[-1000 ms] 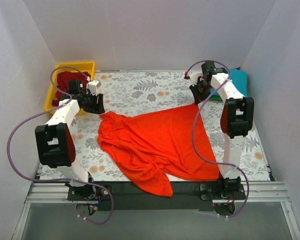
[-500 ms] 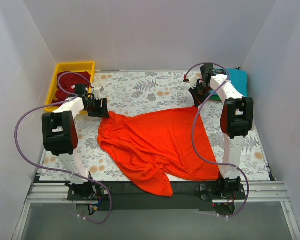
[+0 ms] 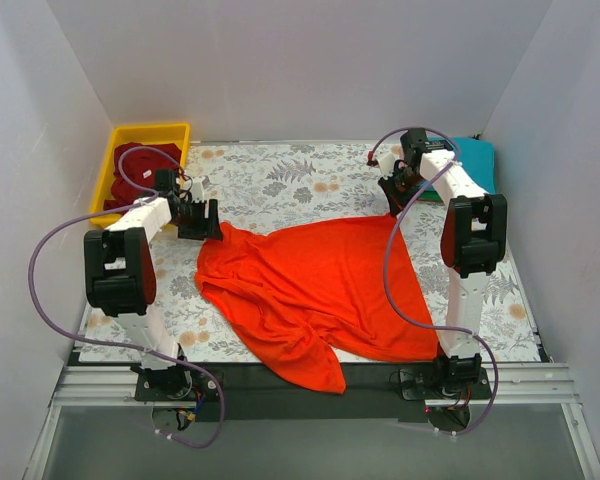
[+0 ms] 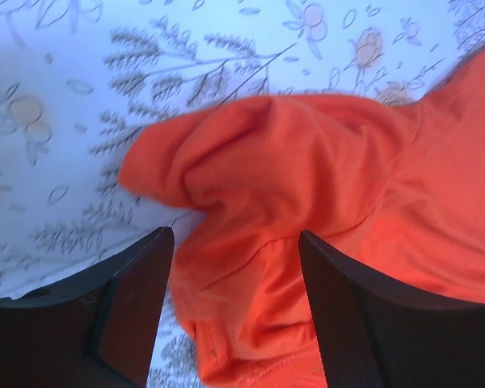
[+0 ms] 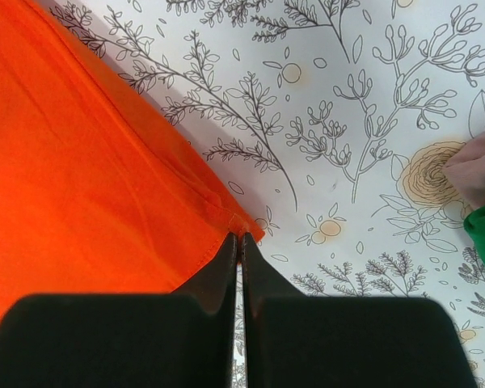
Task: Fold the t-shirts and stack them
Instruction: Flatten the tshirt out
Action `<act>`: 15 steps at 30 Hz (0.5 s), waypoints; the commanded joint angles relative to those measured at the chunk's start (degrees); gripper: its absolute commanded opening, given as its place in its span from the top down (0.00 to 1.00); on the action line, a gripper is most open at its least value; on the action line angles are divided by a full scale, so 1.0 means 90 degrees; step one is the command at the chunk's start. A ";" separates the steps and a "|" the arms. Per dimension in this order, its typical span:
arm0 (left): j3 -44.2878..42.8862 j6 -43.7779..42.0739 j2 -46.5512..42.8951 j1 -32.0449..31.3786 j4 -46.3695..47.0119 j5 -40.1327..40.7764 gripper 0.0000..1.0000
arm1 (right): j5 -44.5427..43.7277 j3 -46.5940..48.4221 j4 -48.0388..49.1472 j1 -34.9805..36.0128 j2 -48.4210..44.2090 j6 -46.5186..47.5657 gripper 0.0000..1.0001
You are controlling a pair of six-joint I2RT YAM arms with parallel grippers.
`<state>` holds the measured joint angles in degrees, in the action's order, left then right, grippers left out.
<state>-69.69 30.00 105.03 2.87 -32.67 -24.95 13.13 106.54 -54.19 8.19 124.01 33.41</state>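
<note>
Left gripper [image 4: 233,242]: jaws spread, straddling a bunched corner of the orange-red t-shirt [image 3: 310,280] without pinching it. Right gripper [image 5: 238,237]: pressed together on the opposite far hem corner, likely anchoring it so that edge stays taut. The shirt lies spread across the floral table cloth [image 3: 280,180] — not yet folded.

Floral cloth [image 3: 280,180] and yellow bin [image 3: 150,129], white walls [image 3: 300,60] around.
The cloth covers the worktop mid-frame; the bin sits at the upper left, tucked into the corner where two walls meet.
</note>
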 commanded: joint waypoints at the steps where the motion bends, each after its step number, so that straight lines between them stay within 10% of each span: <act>1: 0.0184 0.0231 -0.0762 0.0003 -0.0178 0.0807 0.38 | -0.0062 -0.0090 -0.0092 0.0008 -0.0360 0.0097 0.99; 15: 0.0138 0.0104 -0.0040 -0.0163 -0.0433 0.0400 0.55 | -0.0169 -0.0002 -0.0092 -0.0001 -0.0263 0.0087 0.99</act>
<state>-65.54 30.85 102.59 1.98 -36.84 -20.49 12.05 105.91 -54.28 8.19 123.90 33.43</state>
